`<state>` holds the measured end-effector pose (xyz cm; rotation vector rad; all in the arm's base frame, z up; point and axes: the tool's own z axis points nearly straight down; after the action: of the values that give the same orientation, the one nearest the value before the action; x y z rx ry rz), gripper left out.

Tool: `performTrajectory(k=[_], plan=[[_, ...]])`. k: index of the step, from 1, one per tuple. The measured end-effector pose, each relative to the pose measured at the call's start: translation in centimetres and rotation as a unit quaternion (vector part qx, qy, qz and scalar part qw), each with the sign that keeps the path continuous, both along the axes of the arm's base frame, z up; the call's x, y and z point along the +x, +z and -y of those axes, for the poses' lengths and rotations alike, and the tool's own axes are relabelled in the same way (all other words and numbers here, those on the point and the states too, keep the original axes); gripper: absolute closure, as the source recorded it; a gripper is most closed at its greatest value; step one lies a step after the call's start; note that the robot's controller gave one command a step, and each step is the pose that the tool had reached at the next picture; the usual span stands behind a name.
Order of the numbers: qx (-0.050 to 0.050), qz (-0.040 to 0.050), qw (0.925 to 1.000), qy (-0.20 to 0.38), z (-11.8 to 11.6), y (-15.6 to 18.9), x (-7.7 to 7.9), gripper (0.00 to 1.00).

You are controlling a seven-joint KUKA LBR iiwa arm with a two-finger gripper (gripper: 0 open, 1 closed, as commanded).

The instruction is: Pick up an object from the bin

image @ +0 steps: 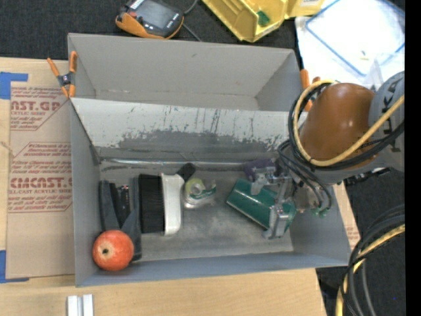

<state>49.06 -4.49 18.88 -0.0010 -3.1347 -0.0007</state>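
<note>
Gripper (276, 206): logged low over floor of bin (177, 78), toward 3 o'clock, hard by right end of teal block (248, 201). Cannot tell whether clenched or released; business end obscured by cabling and wrist hardware. Cannot confirm block as grasped; recorded only as touching or just beside gripper.

Block noted lying askew on floor, long axis running 10 to 4 o'clock, clear of neighbours. Nearest: small pale roll (197, 191) at block's 9 o'clock, apart from it. Further toward 9 o'clock: brush (152, 204) with white back, then black tool (110, 203). Apple (113, 250) in 8 o'clock corner. Judged no interference from any of these.

Step in hand, as judged: securing block ahead of lift.

Recommended:
- Close across short width, not along length.
- Centre on body of block rather than its end, to limit swing on lift.
- Square up to skewed axis before closing; otherwise likely to nudge block away toward 9 o'clock.
- Raise straight up, minding bin's side close by at 3 o'clock.
- Verify block leaves floor together with gripper before moving off; failing that, release, re-centre, retry.
</note>
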Motion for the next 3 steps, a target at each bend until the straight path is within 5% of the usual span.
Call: performTrajectory(k=[1,2,3], plan=[[0.000,0.0041,1.0000,0.000,0.0,0.3,0.2,0.00],[-0.002,0.0231,0.9966,-0.079,3.0,-9.2,1.4,0.00],[0.000,0.0100,0.9977,-0.067,3.3,-3.5,1.9,0.00]])
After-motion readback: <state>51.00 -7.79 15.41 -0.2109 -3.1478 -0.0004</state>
